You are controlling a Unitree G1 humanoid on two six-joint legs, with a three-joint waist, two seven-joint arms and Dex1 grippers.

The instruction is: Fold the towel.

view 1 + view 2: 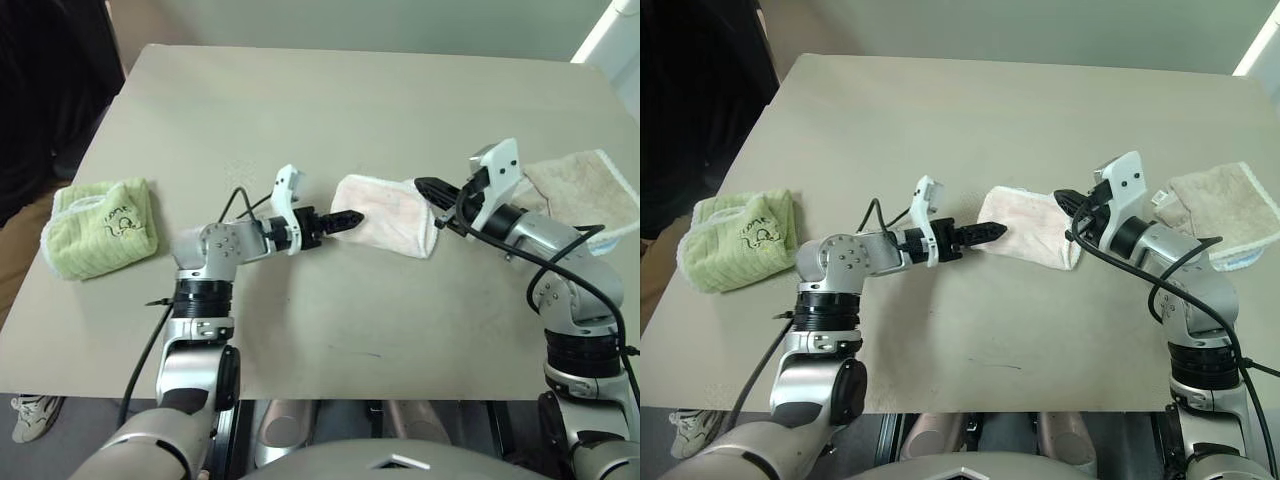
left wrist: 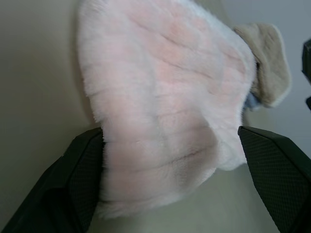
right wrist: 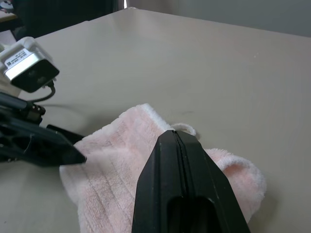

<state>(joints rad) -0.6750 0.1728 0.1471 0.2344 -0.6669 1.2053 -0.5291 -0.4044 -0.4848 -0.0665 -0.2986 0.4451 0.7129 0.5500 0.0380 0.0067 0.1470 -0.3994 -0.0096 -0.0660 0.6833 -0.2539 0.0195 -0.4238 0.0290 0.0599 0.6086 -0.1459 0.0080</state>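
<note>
Towel (image 1: 390,215) pale pink, fluffy terry, folded, lying flat

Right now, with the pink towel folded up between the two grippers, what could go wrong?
The left gripper is open with the towel end between its fingers; pulling back could drag the fold open. The right gripper, shut, hangs over the towel's other end and could snag the small loop. The beige towel lies off to the right, by the right arm, and could get swept along.
</note>
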